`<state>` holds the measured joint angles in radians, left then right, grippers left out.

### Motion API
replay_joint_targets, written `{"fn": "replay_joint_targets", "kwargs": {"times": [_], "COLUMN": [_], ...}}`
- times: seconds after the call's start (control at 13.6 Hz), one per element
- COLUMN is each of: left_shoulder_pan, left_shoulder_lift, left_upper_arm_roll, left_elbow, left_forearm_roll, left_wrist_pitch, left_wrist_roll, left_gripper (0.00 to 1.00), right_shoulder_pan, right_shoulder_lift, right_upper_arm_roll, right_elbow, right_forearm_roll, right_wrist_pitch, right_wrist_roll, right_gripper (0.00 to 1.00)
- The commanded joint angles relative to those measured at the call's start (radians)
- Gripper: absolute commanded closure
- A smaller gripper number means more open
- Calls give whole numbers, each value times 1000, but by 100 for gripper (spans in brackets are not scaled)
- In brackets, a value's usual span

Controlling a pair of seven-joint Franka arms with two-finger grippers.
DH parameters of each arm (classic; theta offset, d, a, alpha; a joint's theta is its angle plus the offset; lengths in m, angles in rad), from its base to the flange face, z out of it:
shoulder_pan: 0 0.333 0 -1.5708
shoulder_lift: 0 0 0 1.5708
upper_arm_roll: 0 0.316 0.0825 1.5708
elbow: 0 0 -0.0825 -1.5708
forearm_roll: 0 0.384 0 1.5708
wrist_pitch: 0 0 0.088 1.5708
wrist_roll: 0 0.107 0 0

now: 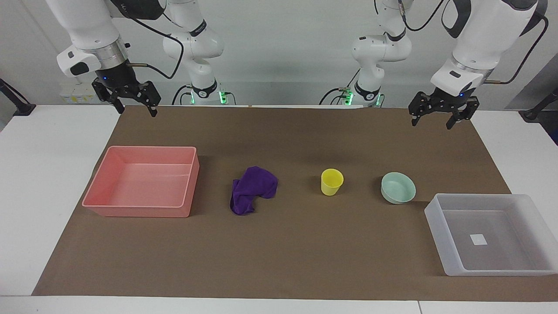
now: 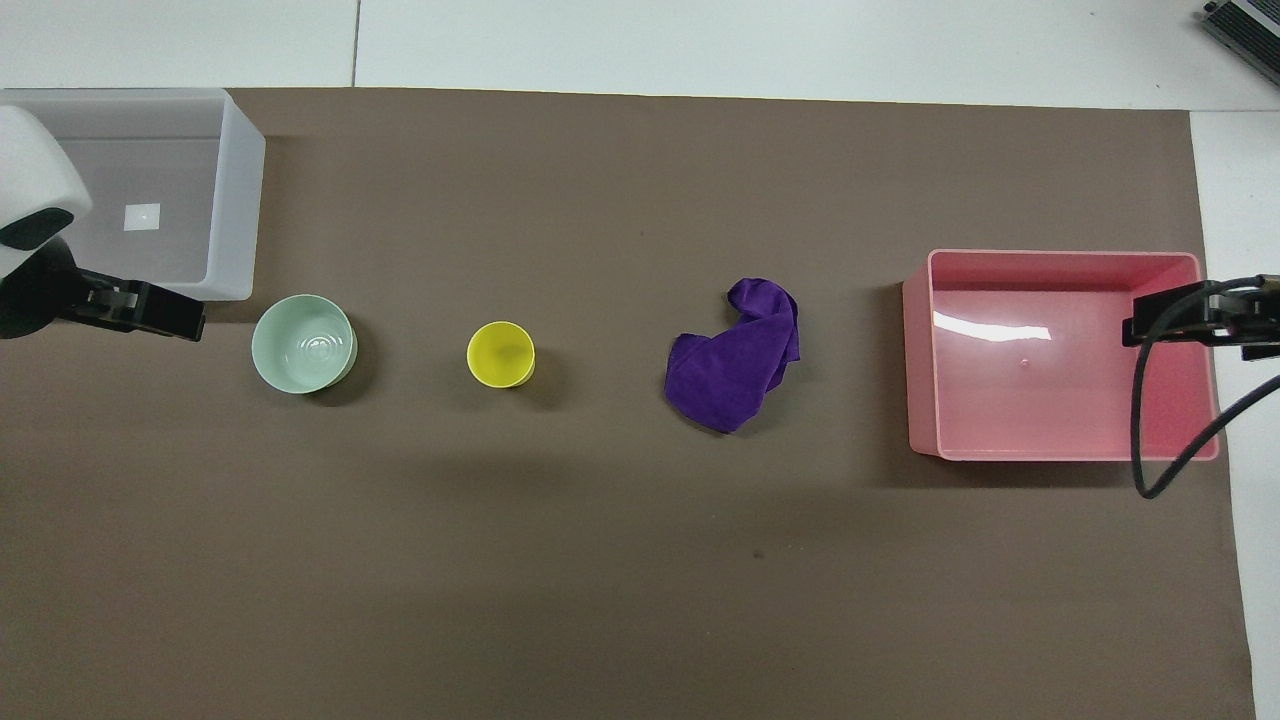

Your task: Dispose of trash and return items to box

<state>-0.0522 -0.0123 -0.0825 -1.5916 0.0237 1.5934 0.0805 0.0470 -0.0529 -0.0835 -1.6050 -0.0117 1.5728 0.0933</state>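
While both arms wait raised over the left and right ends of the brown mat (image 1: 279, 261), nothing on it is touched. Largest is the pink bin (image 1: 141, 210), a deep open rectangle at the right arm's end of the table. Next is the box (image 1: 440, 237), a frosted, see-through white tub at the left arm's end, farther from the robots than everything else, with a small white square label (image 1: 477, 239) on its floor. A crumpled purple cloth (image 1: 253, 189) lies between the pink bin and the cup. Round and shallow, the mint-green bowl (image 1: 398, 188) stands upright just beside the box's nearer corner, not touching it. Smallest of the items, the cup (image 1: 331, 182) is plain yellow plastic, upright with its mouth up, between the cloth and the bowl and well apart from both. Over the mat's edge toward the pink bin hangs the right gripper (image 1: 135, 107), fingers spread and holding nothing; the left gripper (image 1: 430, 118) hangs over the mat's edge near the box's end, fingers likewise apart and bare.
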Motion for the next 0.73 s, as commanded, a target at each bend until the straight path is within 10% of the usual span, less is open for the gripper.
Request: {"fn": "replay_joint_targets", "kwargs": {"times": [0.0,0.66], "left_shoulder_pan": [9,32], "left_shoulder_lift": [-29,-29], "left_upper_arm_roll": [-2,3], "left_elbow": [-34,-36], "left_forearm_roll": [-13,-13], "left_wrist_pitch": [13,20], "left_wrist_roll": [-4,-4], "left_gripper": [0,0], "right_shoulder_pan": [-7,-7], "right_shoulder_lift": [-16,-19], "right_upper_arm_roll": [5,5], "right_elbow": [-20,-29], "right_forearm_roll": [21,22], "right_wrist_pitch": [18,18], "right_wrist_roll": [5,9], "right_gripper": [0,0]}}
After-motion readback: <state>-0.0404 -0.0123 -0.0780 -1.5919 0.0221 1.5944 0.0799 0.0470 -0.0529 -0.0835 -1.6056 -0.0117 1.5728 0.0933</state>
